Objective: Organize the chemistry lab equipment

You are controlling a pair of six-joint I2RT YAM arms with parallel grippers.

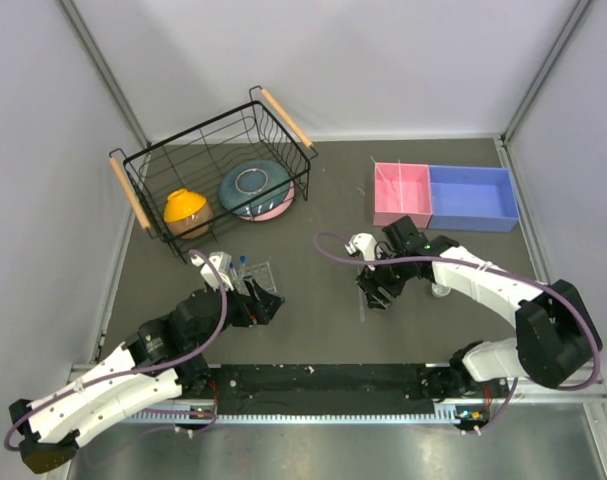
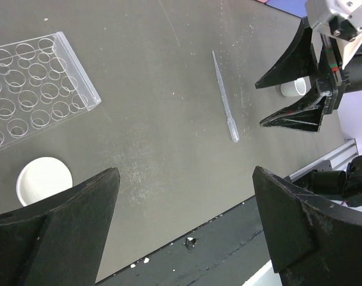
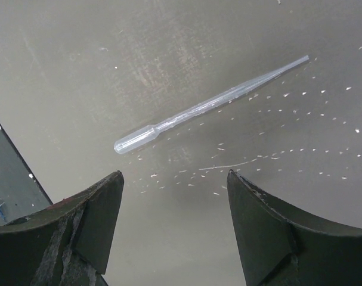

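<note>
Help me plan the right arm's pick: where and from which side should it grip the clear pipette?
Probably pinch the pipette mid-stem, the right gripper coming straight down, jaws across its length: it lies flat, thin, slightly thicker toward the bulb.

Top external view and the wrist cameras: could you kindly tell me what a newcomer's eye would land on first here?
The black wire basket at the far left, holding an orange bowl and a teal-pink bowl, and the pink tray beside the blue tray at the far right stand out by colour. Nearer the middle, the open right gripper hovers over a clear plastic pipette lying flat on the dark table.
</note>
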